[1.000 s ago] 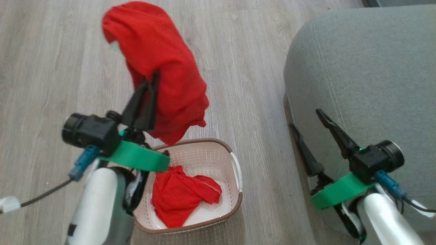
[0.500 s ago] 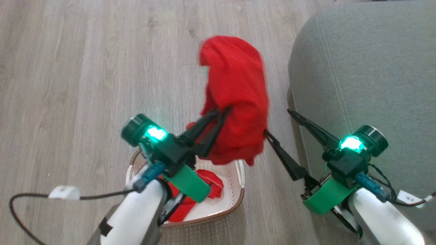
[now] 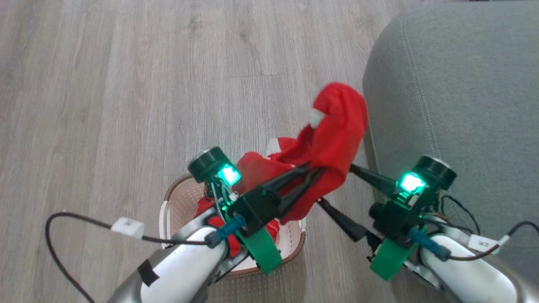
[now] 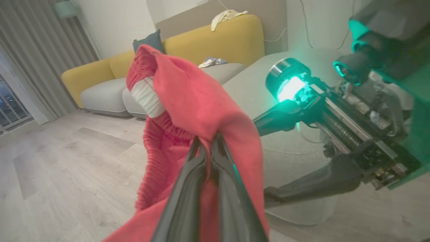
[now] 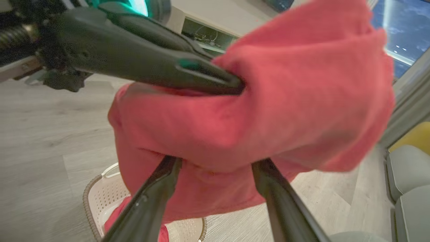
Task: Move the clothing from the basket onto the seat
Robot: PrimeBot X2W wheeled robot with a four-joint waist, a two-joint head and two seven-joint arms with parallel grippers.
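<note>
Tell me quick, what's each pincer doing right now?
Left pincer: closed, holding the red garment.
Right pincer: open, fingers spread right by that garment, not clamping it.

The clothing (image 3: pixel 337 130) hangs over the basket (image 3: pixel 177 206), left of the seat (image 3: pixel 454 84).

I found nothing that I could truly read. A small white tag (image 3: pixel 484 243) on the lower-right cable (image 3: pixel 522 224) of the head view carried a couple of dark marks, too small for me to make out. A second white tag (image 3: pixel 127 227), on the lower-left cable (image 3: pixel 172 240), was too small and blurred for me to read.
</note>
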